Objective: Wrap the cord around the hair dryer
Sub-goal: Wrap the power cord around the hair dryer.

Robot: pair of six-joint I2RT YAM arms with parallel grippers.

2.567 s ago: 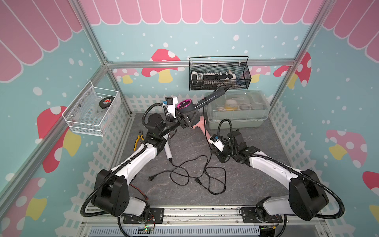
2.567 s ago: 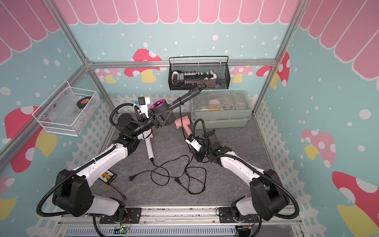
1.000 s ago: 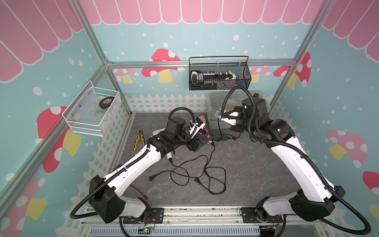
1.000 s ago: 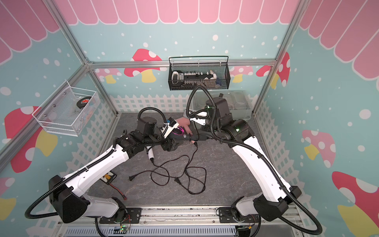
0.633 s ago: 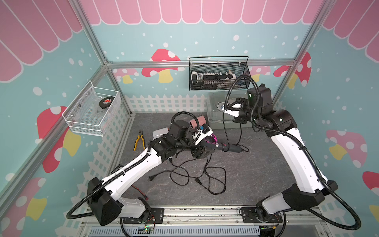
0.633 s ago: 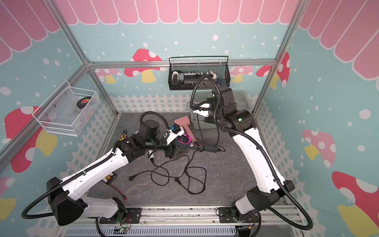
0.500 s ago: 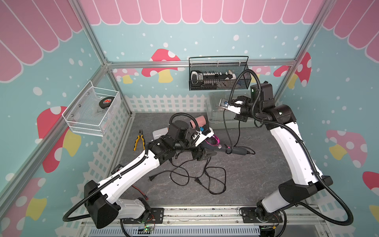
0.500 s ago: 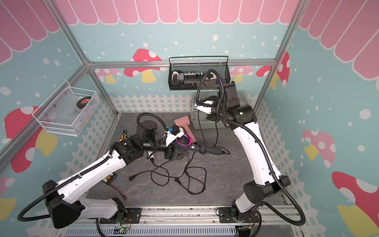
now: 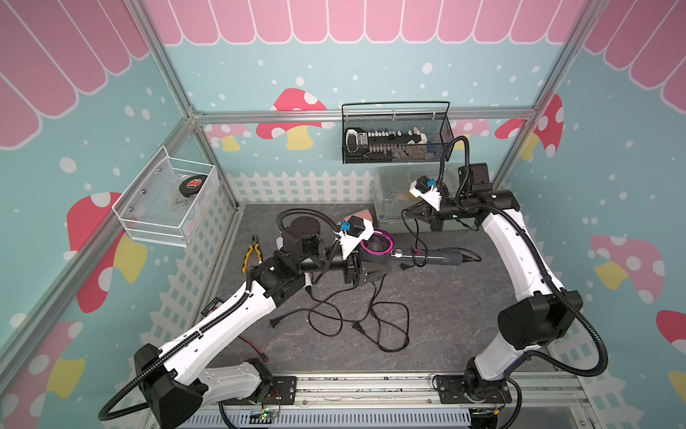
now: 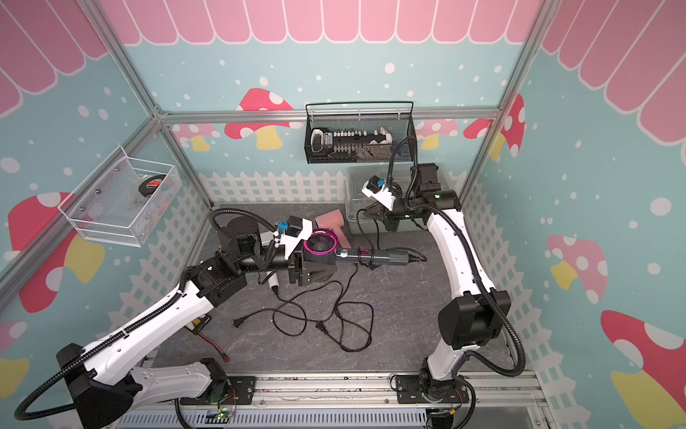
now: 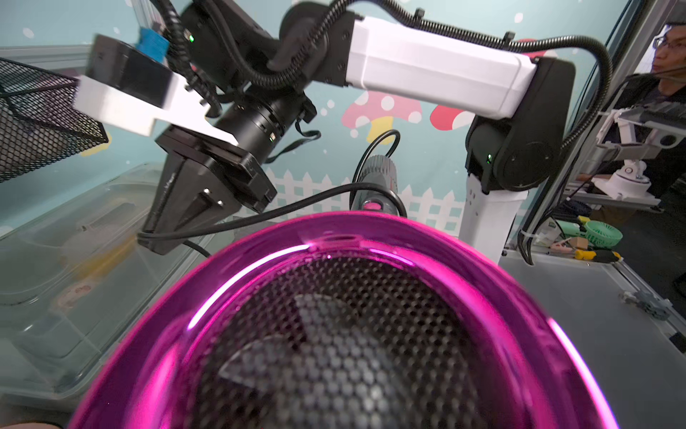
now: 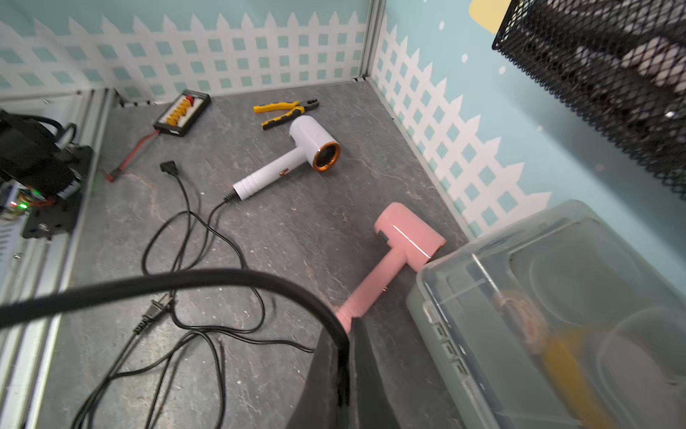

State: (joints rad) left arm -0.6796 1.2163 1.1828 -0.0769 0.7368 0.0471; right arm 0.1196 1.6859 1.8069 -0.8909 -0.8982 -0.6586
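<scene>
Clear bin and wire basket crowd the right tool

Robot lab, aluminium-framed mushroom-wallpaper enclosure

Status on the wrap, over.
Left gripper holding dryer, lifted. Right gripper shut on cord, raised by bin. Slack hangs over handle of held dryer.
</scene>
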